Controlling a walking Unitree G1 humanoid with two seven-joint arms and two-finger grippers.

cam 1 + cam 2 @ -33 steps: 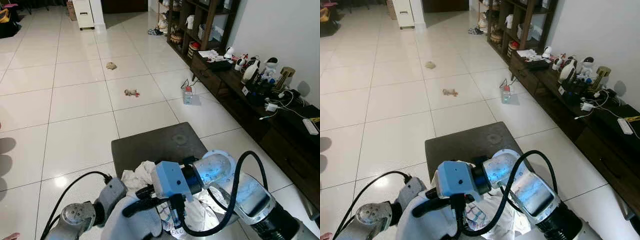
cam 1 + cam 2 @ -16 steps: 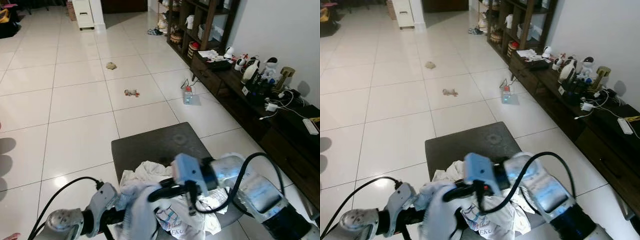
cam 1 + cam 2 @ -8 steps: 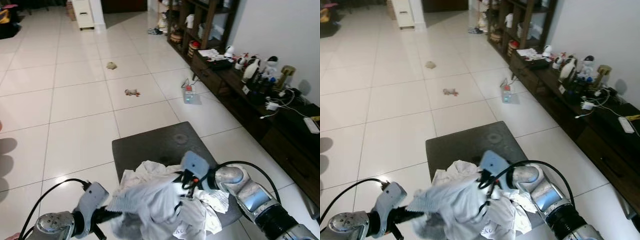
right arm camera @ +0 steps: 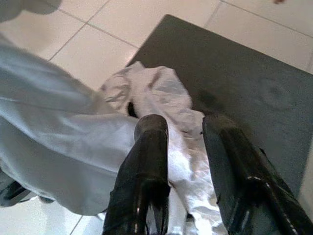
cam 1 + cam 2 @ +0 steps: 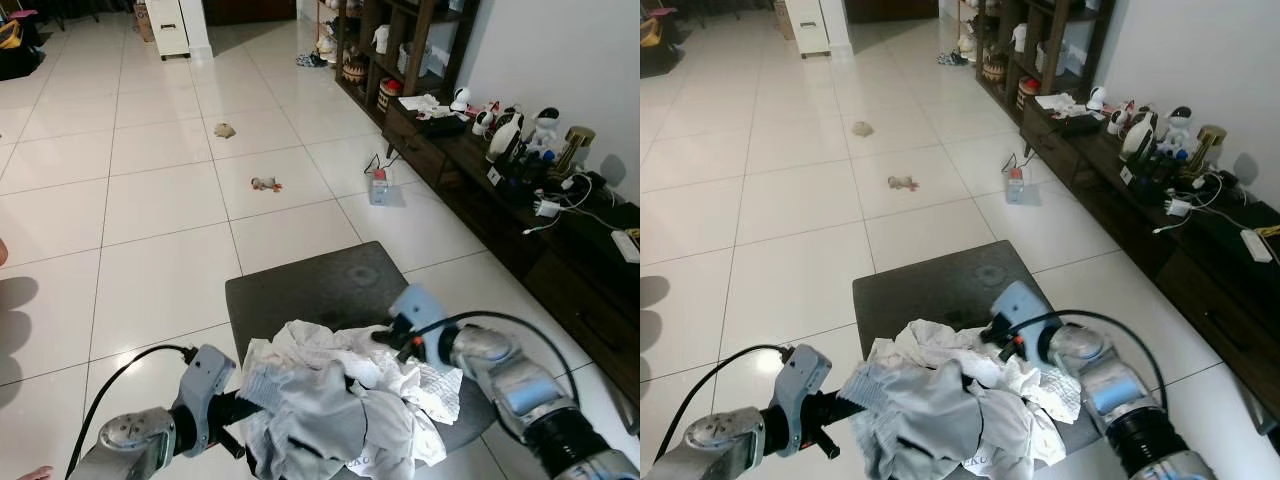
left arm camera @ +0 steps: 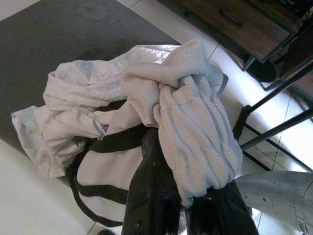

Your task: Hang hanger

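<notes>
Right gripper [image 4: 183,147] has dropped low, fingers spread over the clothes pile [image 5: 960,395]; left gripper [image 6: 188,205] stays pinching grey cloth [image 6: 195,132]; no hanger found yet.

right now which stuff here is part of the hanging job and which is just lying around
In use:
- pile of clothes on the dark stool
- left gripper, shut on a grey garment
- right gripper, open over the pile

Lying about:
- small toy and crumpled scrap on the floor
- bottle by the low cabinet
- figurines on the cabinet
</notes>
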